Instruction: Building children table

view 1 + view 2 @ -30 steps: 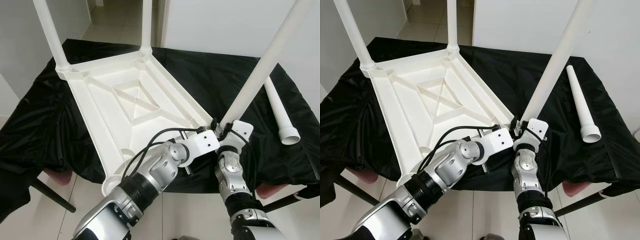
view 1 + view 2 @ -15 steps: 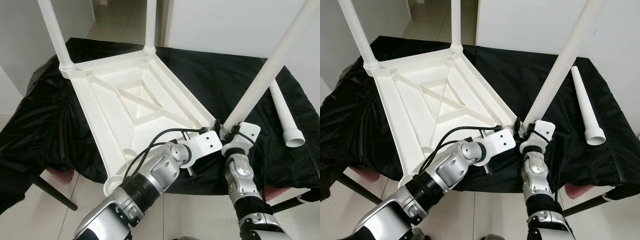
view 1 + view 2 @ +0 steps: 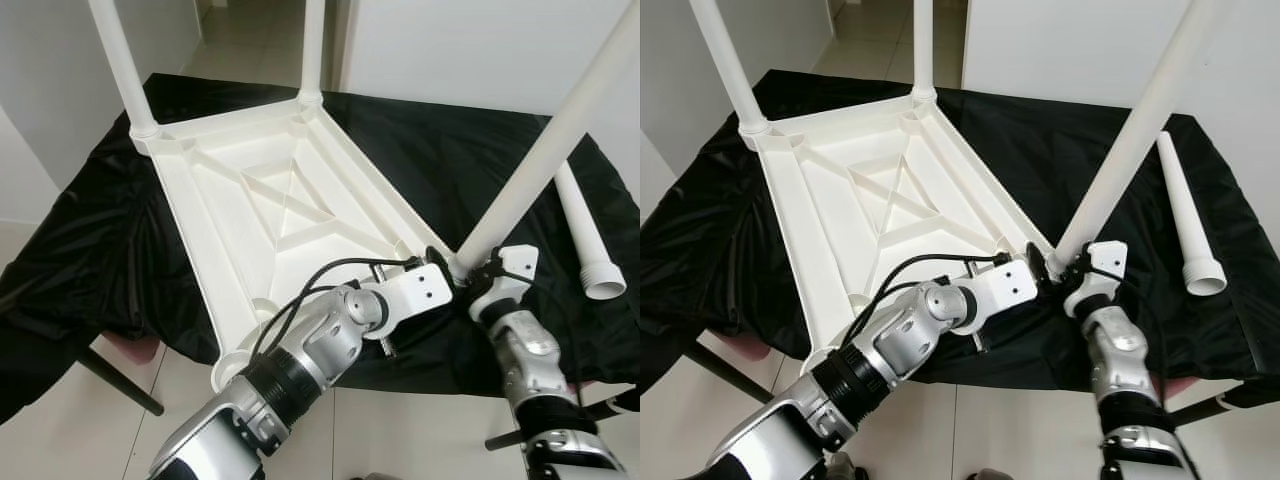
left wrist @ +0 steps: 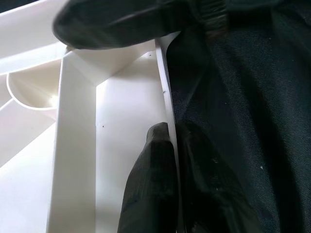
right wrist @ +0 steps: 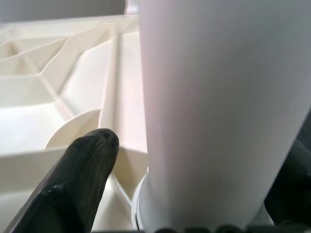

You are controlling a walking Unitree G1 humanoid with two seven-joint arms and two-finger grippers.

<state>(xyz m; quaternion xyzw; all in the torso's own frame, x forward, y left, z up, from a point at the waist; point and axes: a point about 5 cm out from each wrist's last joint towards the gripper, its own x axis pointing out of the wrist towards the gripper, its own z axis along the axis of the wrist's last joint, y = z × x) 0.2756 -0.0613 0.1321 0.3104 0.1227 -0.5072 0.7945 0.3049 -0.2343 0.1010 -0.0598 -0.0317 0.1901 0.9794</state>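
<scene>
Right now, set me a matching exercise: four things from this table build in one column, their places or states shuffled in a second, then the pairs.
1. tabletop
2. loose leg
3. left gripper
4. right gripper

A. clamped on the tabletop's rim
B. lying on the black cloth
C. upside down, two far legs fitted
D. open around the tilted leg at its base

Pairs: 1-C, 2-B, 3-A, 4-D

Bench (image 3: 440,150), black-draped: upturned white table (image 3: 270,200) toward left edge; loose white leg (image 3: 590,250) near right edge.
</scene>
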